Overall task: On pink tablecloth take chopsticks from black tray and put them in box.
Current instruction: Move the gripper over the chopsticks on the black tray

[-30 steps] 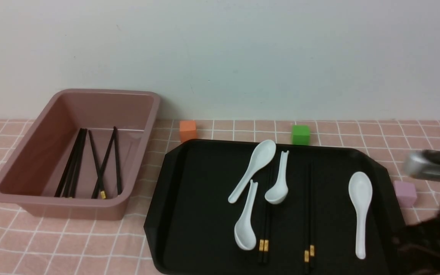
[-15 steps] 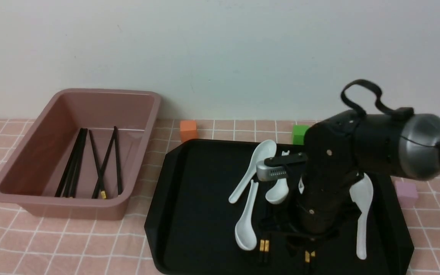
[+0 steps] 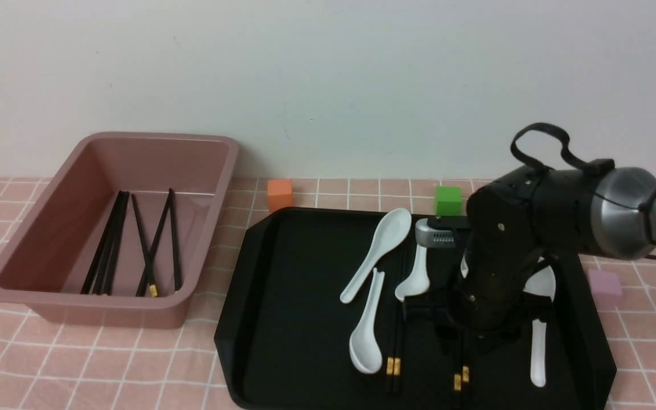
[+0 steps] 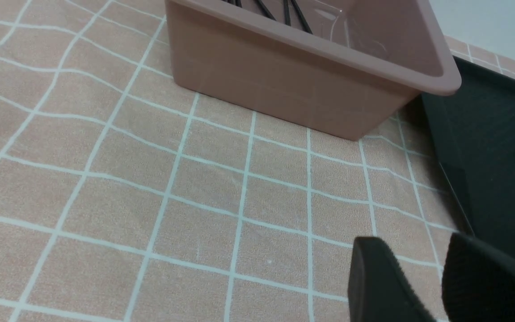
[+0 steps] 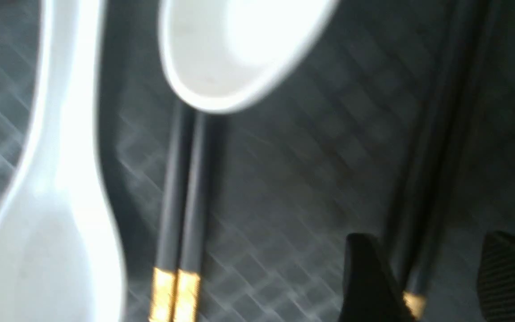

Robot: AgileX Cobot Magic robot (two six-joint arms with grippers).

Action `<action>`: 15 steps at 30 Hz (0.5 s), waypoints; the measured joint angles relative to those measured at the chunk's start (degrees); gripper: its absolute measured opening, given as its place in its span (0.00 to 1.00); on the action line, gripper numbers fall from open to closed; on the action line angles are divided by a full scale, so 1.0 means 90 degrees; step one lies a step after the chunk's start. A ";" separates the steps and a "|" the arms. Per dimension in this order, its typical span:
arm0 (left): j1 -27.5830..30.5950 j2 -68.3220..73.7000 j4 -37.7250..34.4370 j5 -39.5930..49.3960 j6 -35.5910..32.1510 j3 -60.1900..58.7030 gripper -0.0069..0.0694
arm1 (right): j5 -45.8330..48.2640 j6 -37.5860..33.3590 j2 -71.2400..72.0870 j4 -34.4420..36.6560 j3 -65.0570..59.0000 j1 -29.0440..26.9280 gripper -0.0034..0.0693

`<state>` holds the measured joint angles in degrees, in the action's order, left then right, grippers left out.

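The right gripper's black ridged fingers [image 5: 373, 281] stood parted over the gold-banded black chopsticks [image 3: 461, 367] on the right side of the glossy black plastic tray [image 3: 294, 341], seemingly spaced so that one finger could descend on either side. Nothing appeared to be held, though blur hid whether the tips touched the tray. The other black pair [image 3: 393, 364] lay partly beneath a white ceramic spoon [image 3: 413, 283], whose bowl could hinder a later lift. Chopsticks already rested inside the deep dusty-pink plastic box [image 3: 203, 228]. The left gripper [image 4: 418, 277] waited over the pink white-gridded tablecloth [image 4: 213, 179], fingers slightly apart, presumably leaving this pick to its partner.
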<state>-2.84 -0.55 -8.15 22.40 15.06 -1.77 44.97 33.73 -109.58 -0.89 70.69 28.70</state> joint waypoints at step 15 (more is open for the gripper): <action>0.0000 0.0000 0.0000 0.0000 0.0000 0.0000 0.40 | 0.0036 -0.0111 -0.0375 0.0099 0.0128 -0.0134 0.44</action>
<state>-2.84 -0.55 -8.15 22.40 15.06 -1.77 45.29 32.74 -112.95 0.00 71.84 27.49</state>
